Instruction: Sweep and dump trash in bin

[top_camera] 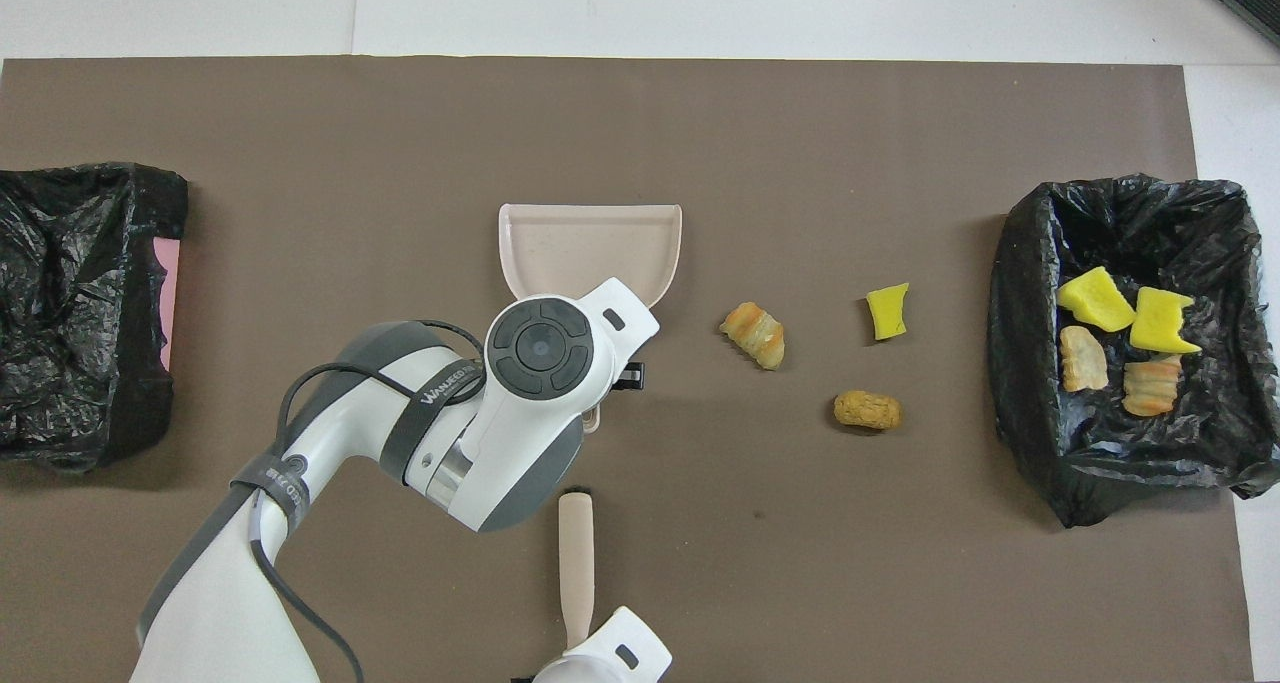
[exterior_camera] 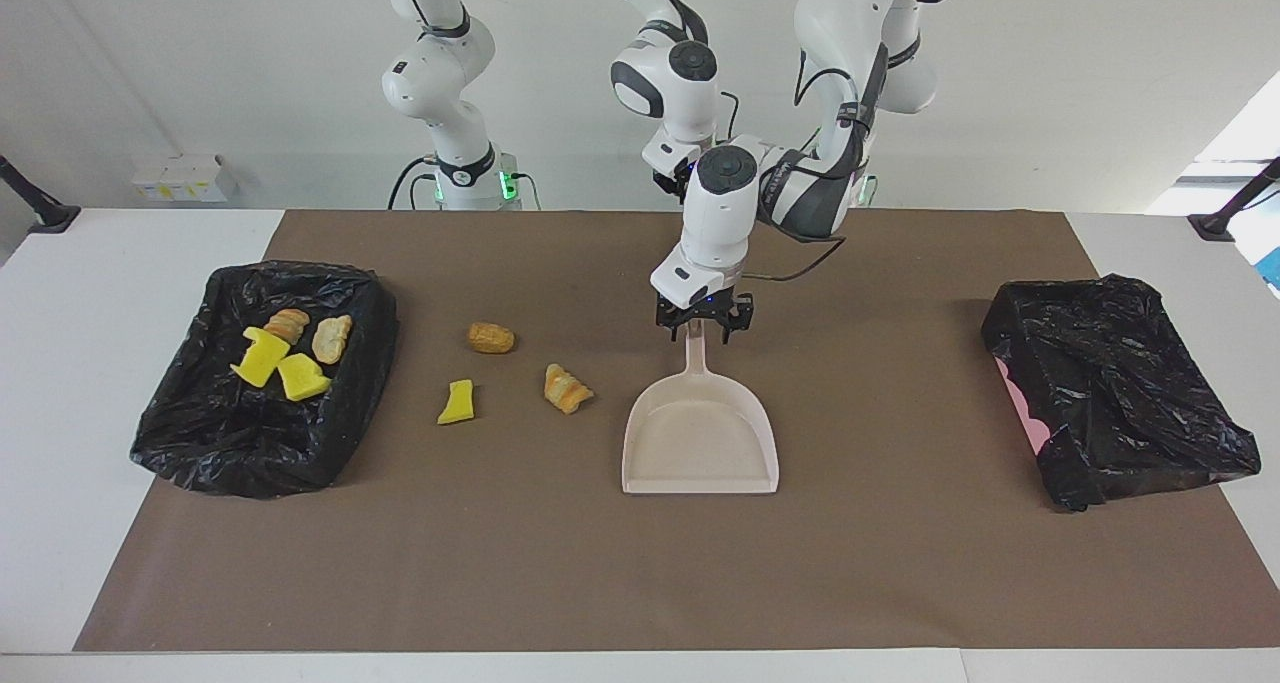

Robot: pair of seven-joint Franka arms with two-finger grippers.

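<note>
The left gripper (exterior_camera: 702,331) is lowered onto the nearer end of the dustpan's handle. Its fingers are seen spread apart, one on either side of the handle, so the claw is open and not yet clamped. The beige dustpan (exterior_camera: 700,443) is laid flat on the brown mat (exterior_camera: 600,563) at mid-table, with its mouth turned to the far edge from the robots.

The right gripper (exterior_camera: 672,181) is held over the near edge of the mat and is partly hidden by the left arm. It is closed on a brush handle (top_camera: 576,553), which is pointed out toward the dustpan.

Three pieces of trash are left on the mat, beside the dustpan toward the right arm's end: a striped bread-like piece (exterior_camera: 568,388), a yellow chunk (exterior_camera: 457,403) and, nearer the robots, a brown lump (exterior_camera: 491,338). Four more pieces (exterior_camera: 290,353) are seen lying in the black-lined bin (exterior_camera: 190,433) at the right arm's end. A second black-lined bin (exterior_camera: 1120,383) is set at the left arm's end.
</note>
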